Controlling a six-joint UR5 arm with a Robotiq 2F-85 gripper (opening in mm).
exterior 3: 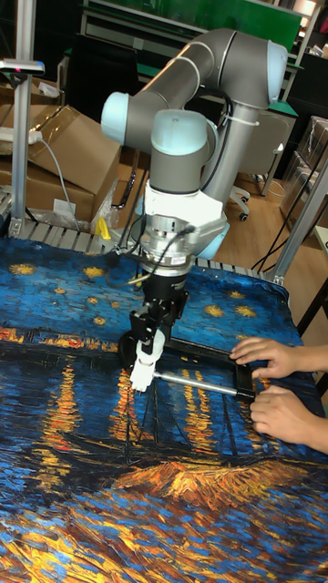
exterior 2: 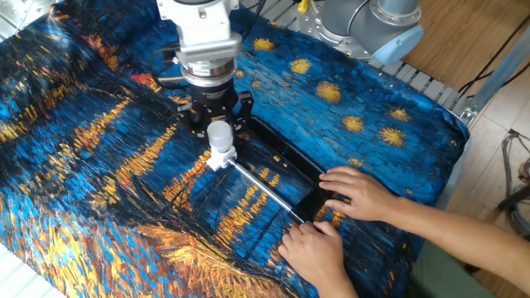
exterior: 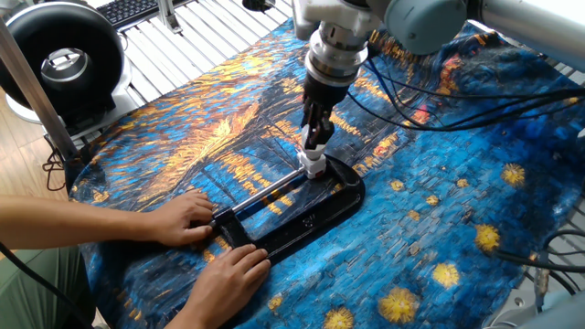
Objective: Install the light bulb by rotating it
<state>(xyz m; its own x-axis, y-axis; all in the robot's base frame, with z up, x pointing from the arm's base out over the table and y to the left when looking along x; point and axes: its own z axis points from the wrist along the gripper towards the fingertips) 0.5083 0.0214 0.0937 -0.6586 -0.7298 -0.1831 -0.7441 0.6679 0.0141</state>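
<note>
The light bulb point(exterior 2: 219, 133) is small, round and white, and stands upright on the white square socket block point(exterior 2: 219, 157). It also shows as a white spot, the bulb point(exterior: 314, 139), and as the bulb point(exterior 3: 150, 344) above the socket point(exterior 3: 141, 374). My gripper point(exterior 2: 219, 124) points straight down, its black fingers point(exterior 2: 193, 122) closed on either side of the bulb. In the first fixed view the gripper point(exterior: 316, 135) looks narrow and edge-on. A metal rod point(exterior 2: 265, 192) runs from the socket across a black frame point(exterior: 315, 217).
A person's two hands point(exterior: 187, 219) point(exterior: 230, 272) hold the far end of the black frame, also seen as hands point(exterior 2: 356, 192). A starry-night cloth point(exterior: 439, 228) covers the table. A black fan point(exterior: 59, 57) stands at the back left; cables point(exterior: 430, 91) trail behind the arm.
</note>
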